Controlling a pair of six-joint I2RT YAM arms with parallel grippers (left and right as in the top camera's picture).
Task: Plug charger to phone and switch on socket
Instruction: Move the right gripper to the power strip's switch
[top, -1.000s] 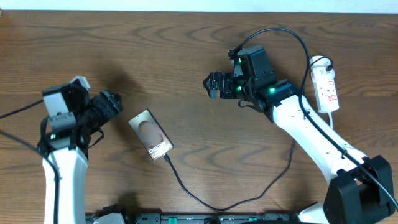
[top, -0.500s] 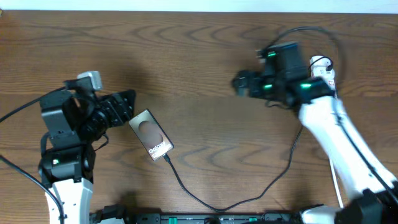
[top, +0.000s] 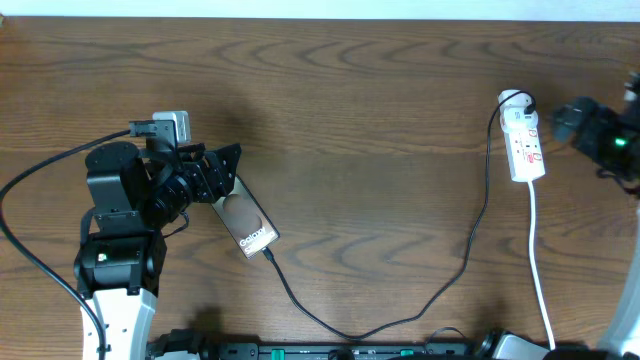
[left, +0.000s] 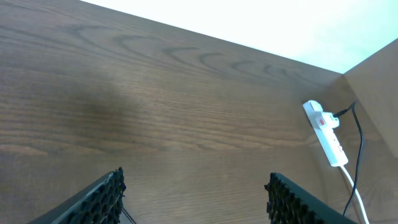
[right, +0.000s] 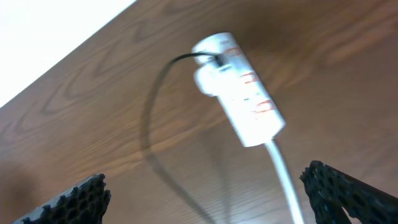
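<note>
At far left, the left arm (top: 113, 255) rises from the table's (top: 350, 90) near edge and bends rightward, and the left gripper (top: 228, 175) stands well open with nothing between its fingers. Its wrist view shows only bare wood between them. The phone (top: 248, 222) lies flat and angled just beside that gripper, its upper end tucked under the dark fingertips and hidden. The charger (top: 440, 300) meets the phone's lower edge, loops along the near side of the table and climbs to the socket (top: 526, 145). Whether its tip is fully seated in the phone cannot be made out. The socket lies at the right, a black plug (top: 517, 100) at its far end and a white cord (top: 540, 270) trailing toward the near edge. The right gripper (top: 568, 118) hovers just right of the socket, jaws spread wide and empty, blurred and cut off by the frame's edge. Its wrist view, also blurred, looks down on the socket (right: 242, 93).
</note>
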